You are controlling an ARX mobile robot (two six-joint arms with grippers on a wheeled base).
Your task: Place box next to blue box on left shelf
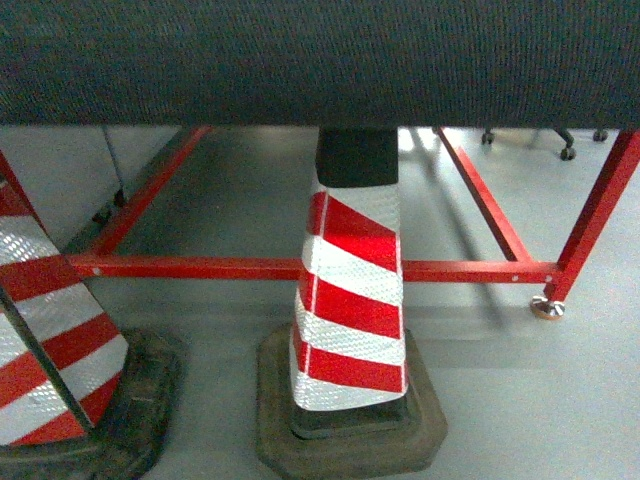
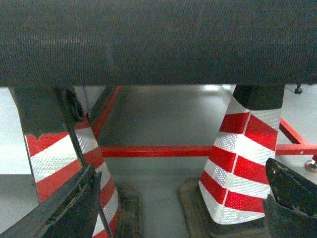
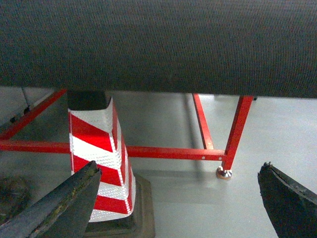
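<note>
1. Head view: a dark, finely textured underside of a table top (image 1: pixel 320 60) fills the upper band; below it I see a red metal table frame (image 1: pixel 200 268) with a crossbar and a leg ending in a round foot (image 1: pixel 547 307) on the grey floor (image 1: pixel 520 400)
2. A red-and-white striped traffic cone (image 1: pixel 350 310) stands upright on its dark rubber base in the middle, in front of the crossbar; a second striped cone (image 1: pixel 50 330) sits at the left edge, cut off by the frame; neither gripper shows from here
3. Left wrist view: my left gripper (image 2: pixel 181 208) has its two dark fingers (image 2: pixel 64 208) far apart at the bottom corners, nothing between them; both cones stand beyond, one on each side
4. Right wrist view: my right gripper (image 3: pixel 178 203) is likewise spread wide, with its fingers (image 3: pixel 64 208) at the lower corners and nothing held; the central cone lies beyond the left finger, the frame's leg and foot further right
5. I cannot see the blue crate or the roller shelf in any of the three views; where they are I cannot tell
</note>
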